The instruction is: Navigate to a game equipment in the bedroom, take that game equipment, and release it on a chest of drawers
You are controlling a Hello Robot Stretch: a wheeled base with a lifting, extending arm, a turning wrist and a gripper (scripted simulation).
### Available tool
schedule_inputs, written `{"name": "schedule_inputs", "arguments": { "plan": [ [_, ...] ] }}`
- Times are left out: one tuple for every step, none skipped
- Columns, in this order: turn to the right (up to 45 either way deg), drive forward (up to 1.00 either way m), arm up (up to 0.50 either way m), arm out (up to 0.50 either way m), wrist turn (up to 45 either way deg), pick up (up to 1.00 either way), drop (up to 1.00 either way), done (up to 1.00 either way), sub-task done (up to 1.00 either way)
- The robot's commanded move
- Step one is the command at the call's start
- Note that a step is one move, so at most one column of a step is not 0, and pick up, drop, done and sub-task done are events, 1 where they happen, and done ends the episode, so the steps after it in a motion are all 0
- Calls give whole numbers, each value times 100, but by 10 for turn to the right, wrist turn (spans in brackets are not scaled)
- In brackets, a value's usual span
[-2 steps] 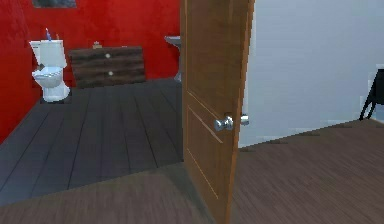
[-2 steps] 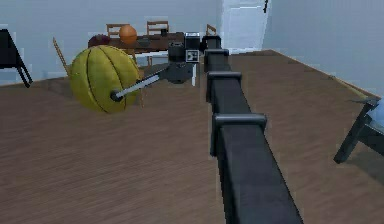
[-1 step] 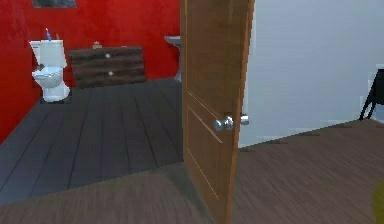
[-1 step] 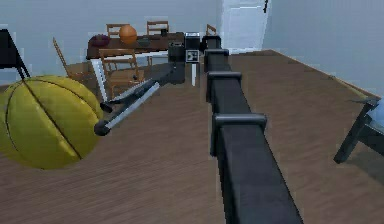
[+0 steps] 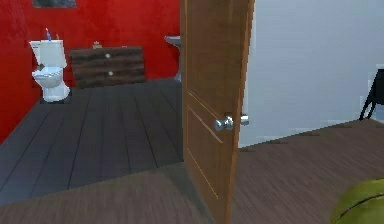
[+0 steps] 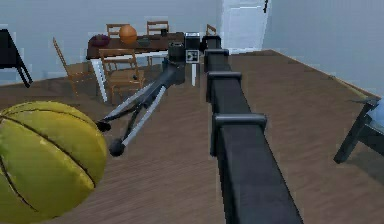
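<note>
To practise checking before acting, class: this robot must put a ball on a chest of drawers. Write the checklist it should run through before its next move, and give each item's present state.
1. Ball found: ok; a yellow ball shows at the arm side view's lower left.
2. Contact: cannot tell; the hand ends by the ball's edge in the picture.
3. Ball held: cannot tell.
4. Drop-off found: ok; a dark chest of drawers stands against the red wall.
5. Way there: ok; the wooden door stands open.
</note>
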Motion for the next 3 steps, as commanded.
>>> {"name": "schedule_inputs", "arguments": {
  "plan": [
    [0,0,0,-38,0,0,0,0,0],
    [-450,0,0,0,0,0,0,0,0],
    [-450,0,0,0,0,0,0,0,0]
  ]
}}
